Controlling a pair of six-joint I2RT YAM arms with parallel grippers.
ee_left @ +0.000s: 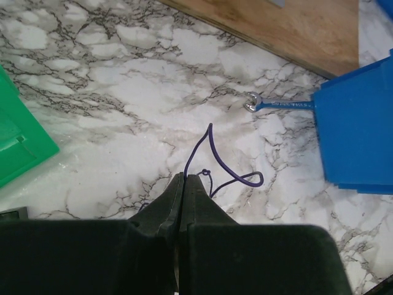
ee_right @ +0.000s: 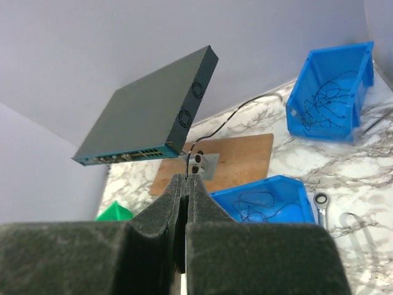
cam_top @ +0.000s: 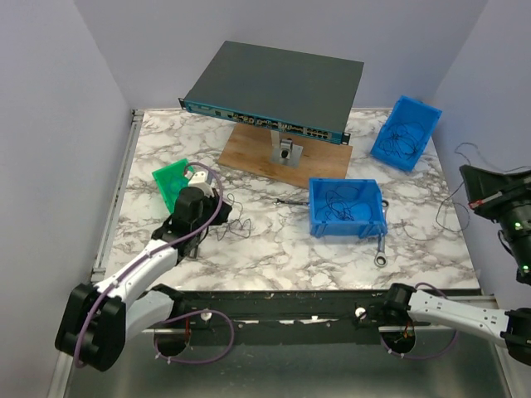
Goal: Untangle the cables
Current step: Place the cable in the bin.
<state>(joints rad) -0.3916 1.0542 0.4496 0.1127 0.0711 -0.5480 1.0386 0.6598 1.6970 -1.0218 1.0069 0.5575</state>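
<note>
Plainly the left gripper [ee_left: 185,177] is pinched together on a thin dark-blue cable [ee_left: 212,150], which loops over the table [ee_left: 123,92] between the green bin [ee_left: 18,141] and the blue bin [ee_left: 356,135] (more cables [ee_right: 258,203] lie inside it). The right gripper [ee_right: 185,178] is closed on a thin dark cable.

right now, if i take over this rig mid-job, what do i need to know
Left gripper: shut, apparently pinching a thin purple cable that loops over the marble table, near the green bin.
Right gripper: shut, a thin dark cable in it, held high past the right edge.
Other cables: first tangle in the near blue bin, second tangle in the far blue bin.
Done: one cable out on the table, with a small knot in it.
Left: that knot and both bin tangles.
</note>
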